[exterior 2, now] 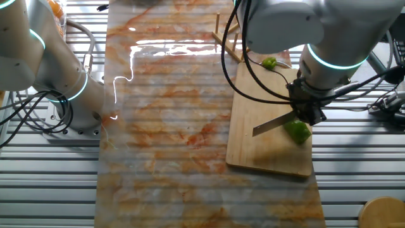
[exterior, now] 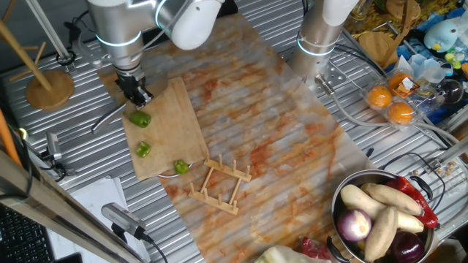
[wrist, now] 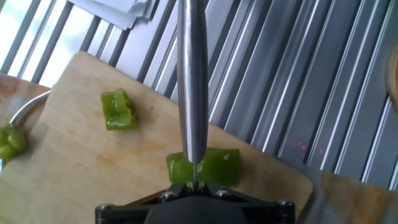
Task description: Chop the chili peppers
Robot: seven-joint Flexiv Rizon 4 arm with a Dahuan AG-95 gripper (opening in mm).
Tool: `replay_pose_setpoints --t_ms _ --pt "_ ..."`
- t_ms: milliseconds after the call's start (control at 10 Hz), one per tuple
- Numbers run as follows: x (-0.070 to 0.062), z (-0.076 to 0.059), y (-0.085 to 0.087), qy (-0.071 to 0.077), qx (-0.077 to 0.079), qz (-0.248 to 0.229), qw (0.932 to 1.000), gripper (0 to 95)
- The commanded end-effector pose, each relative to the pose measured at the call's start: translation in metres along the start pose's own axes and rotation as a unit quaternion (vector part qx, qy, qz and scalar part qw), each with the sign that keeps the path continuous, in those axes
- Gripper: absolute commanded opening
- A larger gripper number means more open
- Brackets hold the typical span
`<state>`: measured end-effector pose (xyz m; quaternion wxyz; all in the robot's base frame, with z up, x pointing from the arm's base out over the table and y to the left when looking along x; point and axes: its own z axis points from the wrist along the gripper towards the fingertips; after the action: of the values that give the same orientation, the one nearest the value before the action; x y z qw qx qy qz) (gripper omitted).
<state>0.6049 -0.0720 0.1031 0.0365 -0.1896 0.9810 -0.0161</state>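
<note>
My gripper (exterior: 136, 92) is shut on a knife (wrist: 193, 81) and stands over the far end of the wooden cutting board (exterior: 168, 117). The blade is held beside a green chili chunk (wrist: 208, 167), edge down. In the other fixed view the blade (exterior 2: 273, 123) sticks out to the left beside that chunk (exterior 2: 299, 132) under my gripper (exterior 2: 309, 113). A second chunk (wrist: 119, 110) lies further along the board (wrist: 74, 168). A third piece (wrist: 10, 142) sits at the board's near edge by a metal rim. One fixed view shows all three pieces (exterior: 140, 118), (exterior: 143, 150), (exterior: 180, 167).
A wooden rack (exterior: 218, 184) stands just beside the board. A metal bowl (exterior: 344, 193) with pale roots, onions and red peppers is at the lower right. A wooden stand (exterior: 50, 89) is at the left. A second arm's base (exterior: 319, 36) is at the back. Oranges (exterior: 390, 104) lie at the right.
</note>
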Motion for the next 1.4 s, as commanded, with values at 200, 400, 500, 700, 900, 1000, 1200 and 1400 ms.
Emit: replay_pose_setpoints --t_ms 200,400,500,700,900,1000,1200,1400 --pt "0.000 -0.002 0.001 0.018 -0.008 0.013 0.9997 0.0" --pt "0.000 -0.002 0.001 0.021 -0.004 0.017 0.9996 0.0" --pt "0.000 -0.002 0.001 0.019 -0.006 0.017 0.9997 0.0" --pt "-0.015 0.003 -0.007 0.027 -0.009 0.017 0.9994 0.0" --pt "-0.024 0.008 -0.012 0.031 -0.008 0.020 0.9993 0.0" --pt "-0.026 0.008 -0.012 0.031 -0.007 0.023 0.9992 0.0" --pt "-0.026 0.010 -0.014 0.032 0.000 0.021 0.9993 0.0" --pt "-0.024 0.015 -0.020 0.033 0.007 0.011 0.9994 0.0"
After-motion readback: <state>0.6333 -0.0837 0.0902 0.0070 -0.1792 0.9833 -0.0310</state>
